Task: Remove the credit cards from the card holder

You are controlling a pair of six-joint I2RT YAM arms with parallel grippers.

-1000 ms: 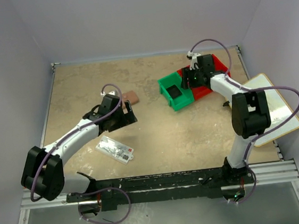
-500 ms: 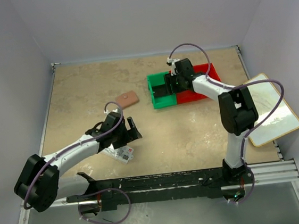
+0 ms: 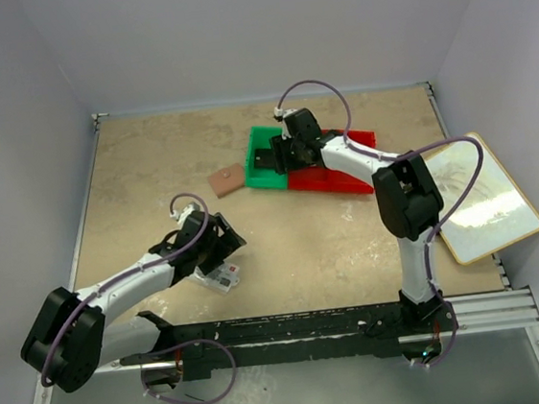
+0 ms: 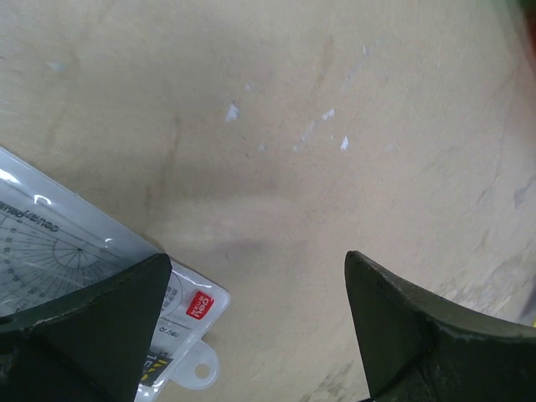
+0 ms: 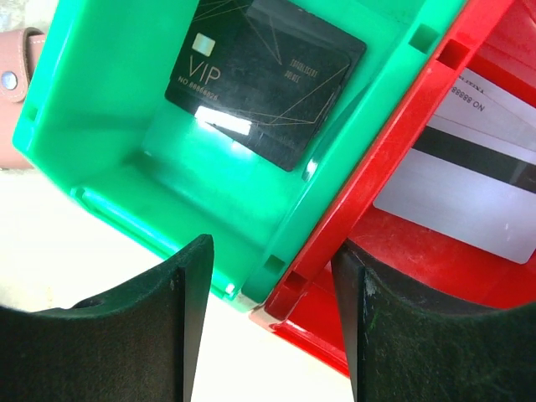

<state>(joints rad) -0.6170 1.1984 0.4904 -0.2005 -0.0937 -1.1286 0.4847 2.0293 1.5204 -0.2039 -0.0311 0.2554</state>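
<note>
The card holder [image 3: 227,179] lies flat on the table [image 3: 140,158], just left of the green bin [image 3: 258,170] and well apart from both arms. Expect it to be light, soft and prone to sliding – so pin it by its rim with one gripper and pinch any stiff, slick card by its exposed edge with the other. From above you cannot tell whether any card is left inside. The right gripper [image 5: 272,255] is spread open, straddling the wall where the green bin meets the red bin [image 3: 343,183]. Its wrist view shows what the overhead cannot – a black VIP card [image 5: 264,75] in the green bin, pale cards [image 5: 469,188] in the red, and the holder's snap stud at frame edge. The left gripper [image 4: 258,258] is also parted, empty, over a clear packet [image 4: 50,251].
</note>
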